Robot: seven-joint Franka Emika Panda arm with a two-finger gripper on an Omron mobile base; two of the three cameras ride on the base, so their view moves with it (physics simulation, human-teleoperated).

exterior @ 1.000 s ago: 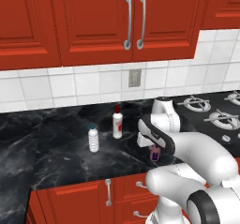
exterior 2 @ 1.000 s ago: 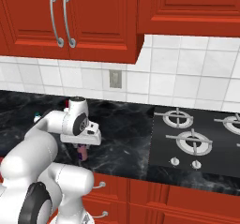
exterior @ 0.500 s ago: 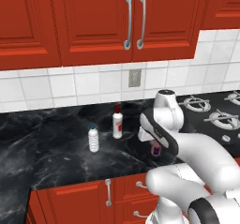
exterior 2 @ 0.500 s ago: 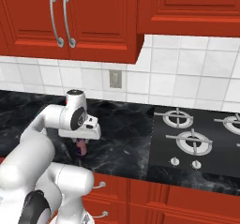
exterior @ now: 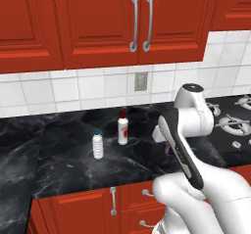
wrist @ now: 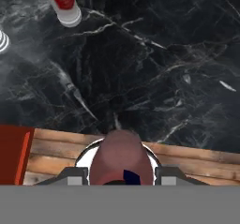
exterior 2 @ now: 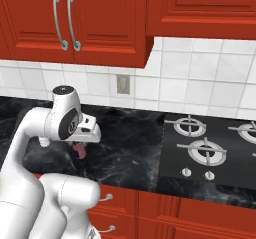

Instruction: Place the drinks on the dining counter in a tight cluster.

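the tool [wrist: 120,181] is gripping the purple bottle [wrist: 121,157] above the worktop [exterior: 59,154]. the white bottle [exterior: 122,128] and clear bottle [exterior: 98,145] are waiting; nothing clustered yet.

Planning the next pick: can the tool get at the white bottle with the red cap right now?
Probably not yet. The tool is shut on the purple bottle, so it has no free grip. The white bottle itself stands unblocked on the black counter, apart from the clear bottle.
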